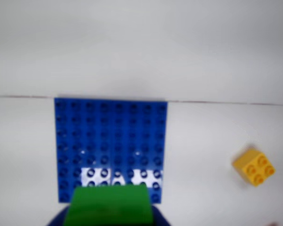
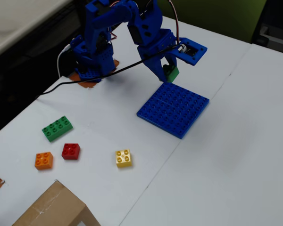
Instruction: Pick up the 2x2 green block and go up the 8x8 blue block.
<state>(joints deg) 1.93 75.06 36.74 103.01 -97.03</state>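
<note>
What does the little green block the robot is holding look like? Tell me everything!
The 2x2 green block is a small, bright green plastic brick. The gripper has it pinched between its blue fingers, so it hangs in the air just above the near edge of the 8x8 blue block, not visibly touching it. In the wrist view the 2x2 green block fills the bottom middle as a smooth, blurry green face. Its studs cannot be seen in either view.
</note>
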